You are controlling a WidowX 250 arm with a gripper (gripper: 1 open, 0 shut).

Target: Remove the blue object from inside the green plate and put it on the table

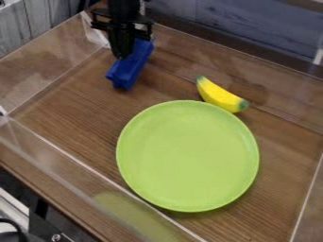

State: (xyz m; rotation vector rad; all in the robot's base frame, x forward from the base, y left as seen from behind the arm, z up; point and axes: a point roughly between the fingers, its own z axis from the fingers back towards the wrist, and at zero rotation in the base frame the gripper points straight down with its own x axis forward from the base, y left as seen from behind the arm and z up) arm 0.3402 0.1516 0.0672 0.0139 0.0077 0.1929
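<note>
Blue block off the plate, at the gripper's tips

Nearest you, the green plate (187, 156) lies flat on the table (63, 118), with nothing on it. Just beyond its upper right rim sits the yellow banana (221, 95), close to the plate and out of your way.

Farther back and to the left is the blue object (128, 66), well apart from the plate, above or on the wood; the view does not settle whether its underside bears on the table. Its long axis runs slantwise, from the lower left near end up to the right far end. The gripper (124, 45) is over the far part of it, so the block reaches out from the jaws toward you and the plate. That is the relation to work from: open in line with the present hold, then lift straight up, so the fingers don't drag or tip it.

The jaws look drawn in close, with the block seemingly between or right against them; dark fingers hide the contact, so you cannot be sure of the grip. You can read no brand, label or writing anywhere.
</note>
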